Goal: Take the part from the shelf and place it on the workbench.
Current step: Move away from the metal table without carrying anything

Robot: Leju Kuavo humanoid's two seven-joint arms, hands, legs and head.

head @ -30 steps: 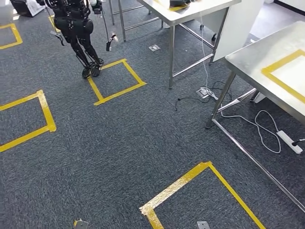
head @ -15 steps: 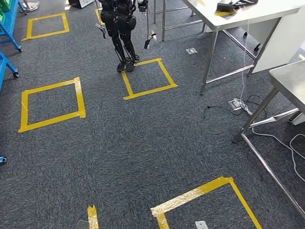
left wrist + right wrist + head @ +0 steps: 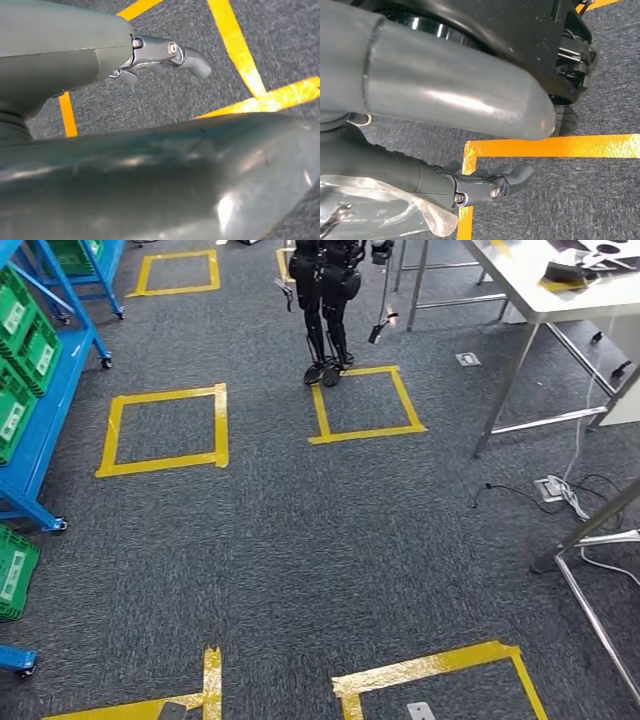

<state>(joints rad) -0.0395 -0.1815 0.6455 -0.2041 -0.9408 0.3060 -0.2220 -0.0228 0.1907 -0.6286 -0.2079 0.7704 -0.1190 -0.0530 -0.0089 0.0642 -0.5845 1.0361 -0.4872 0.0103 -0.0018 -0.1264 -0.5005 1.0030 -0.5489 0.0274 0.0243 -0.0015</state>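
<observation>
Left hand [image 3: 162, 52] hangs open, empty; right hand's [image 3: 486, 185] hold is unclear; turning too wide could clip the shelf [image 3: 53, 410].

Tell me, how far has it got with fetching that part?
Its left hand holds nothing. Clear plastic shows beside the right hand; I cannot tell whether it is held or is the part. The shelf stands at left, a table at right, both out of reach, so placing remains.
</observation>
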